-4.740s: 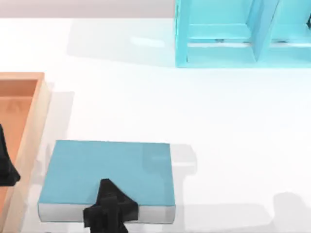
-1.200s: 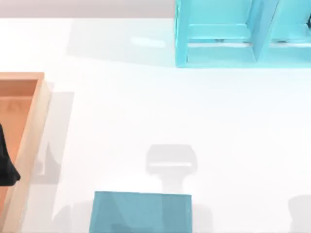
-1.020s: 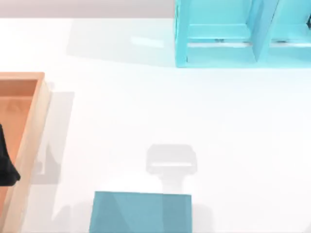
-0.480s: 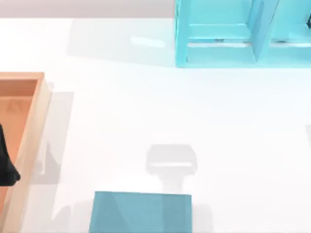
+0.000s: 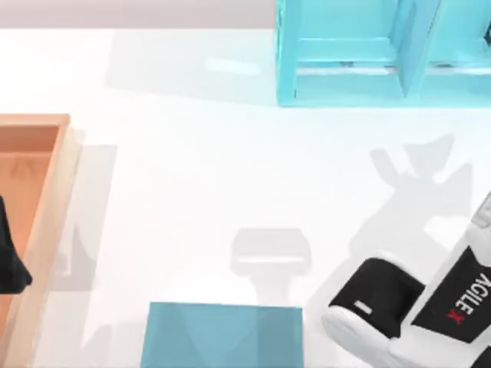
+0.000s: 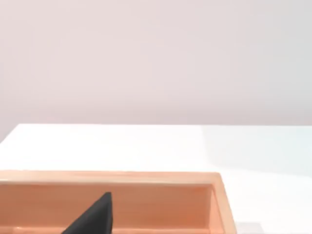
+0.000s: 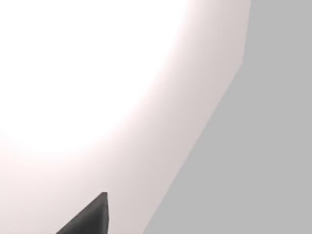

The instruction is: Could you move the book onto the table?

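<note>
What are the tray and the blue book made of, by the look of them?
The tray looks like light orange-brown wood with a smooth finish, though no grain shows. The book seems a plain teal hardcover with a matte cover; its material is uncertain.

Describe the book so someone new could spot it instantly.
Start from the white table in the top view and go to its near edge, a little left of centre. The book lies flat there, between the wooden tray on the left and the right arm. Its darker teal plain cover sets it apart from the lighter cyan shelf at the far right.
</note>
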Tool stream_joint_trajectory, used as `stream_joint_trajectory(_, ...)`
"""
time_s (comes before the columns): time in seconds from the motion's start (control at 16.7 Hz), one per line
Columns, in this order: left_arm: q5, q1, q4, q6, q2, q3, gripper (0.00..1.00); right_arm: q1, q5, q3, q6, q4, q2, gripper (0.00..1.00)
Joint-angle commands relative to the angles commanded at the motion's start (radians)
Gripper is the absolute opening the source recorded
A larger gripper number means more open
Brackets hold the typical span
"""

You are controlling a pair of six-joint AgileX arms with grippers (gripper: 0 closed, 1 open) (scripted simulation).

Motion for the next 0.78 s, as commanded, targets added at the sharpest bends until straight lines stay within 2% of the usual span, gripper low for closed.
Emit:
stream_joint_trajectory(0.24, 0.0, 0.0, 0.0, 0.0, 0.0, 0.0, 1.0, 0.442, 0.407, 0.014, 0.172, -0.077, 0.385, 1.0)
stream_joint_trajectory(0.42, 0.0, 0.0, 0.0, 0.0, 0.0, 0.0, 1.0, 0.72, 0.662, 0.02, 0.278, -0.128, 0.628, 1.0)
stream_joint_trajectory(0.6, 0.0, 0.0, 0.0, 0.0, 0.0, 0.0, 1.0, 0.935, 0.86, 0.022, 0.359, -0.17, 0.816, 1.0)
stream_joint_trajectory(0.78, 0.0, 0.0, 0.0, 0.0, 0.0, 0.0, 1.0, 1.071, 0.986, 0.024, 0.411, -0.197, 0.935, 1.0)
